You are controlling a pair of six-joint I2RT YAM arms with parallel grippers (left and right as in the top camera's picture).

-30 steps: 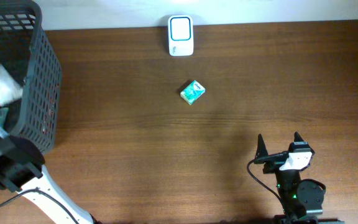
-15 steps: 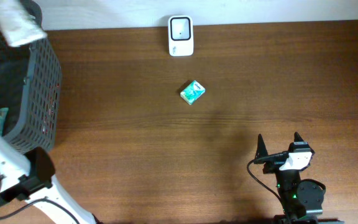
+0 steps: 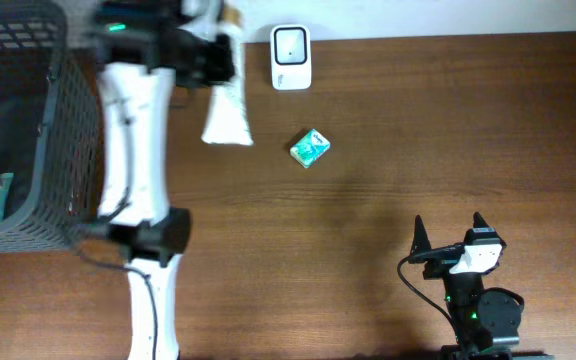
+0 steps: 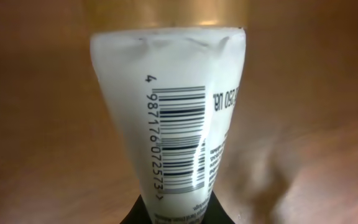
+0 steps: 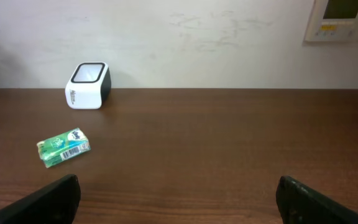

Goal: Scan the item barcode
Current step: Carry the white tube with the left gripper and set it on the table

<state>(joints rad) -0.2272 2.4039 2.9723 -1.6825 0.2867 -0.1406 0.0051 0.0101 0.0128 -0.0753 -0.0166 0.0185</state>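
Two arms work at a brown desk [image 3: 388, 200]. On the left, the end effector [image 3: 216, 55] is clamped narrowly on a white tube [image 3: 226, 118], gripping it toward its far end, and holds it over the far part of the desk, just left of the white scanner [image 3: 290, 57] that stands at the far edge. In the left wrist view the tube's flat crimped end points away from the camera and its barcode [image 4: 179, 140] faces the lens. A small green packet [image 3: 310, 148] lies near the scanner, on its near side and a little to the right of the tube. A dark basket [image 3: 68, 120] fills the far left corner. On the near right, the other end effector [image 3: 449, 222] rests with its fingers spread wide, gripping nothing.
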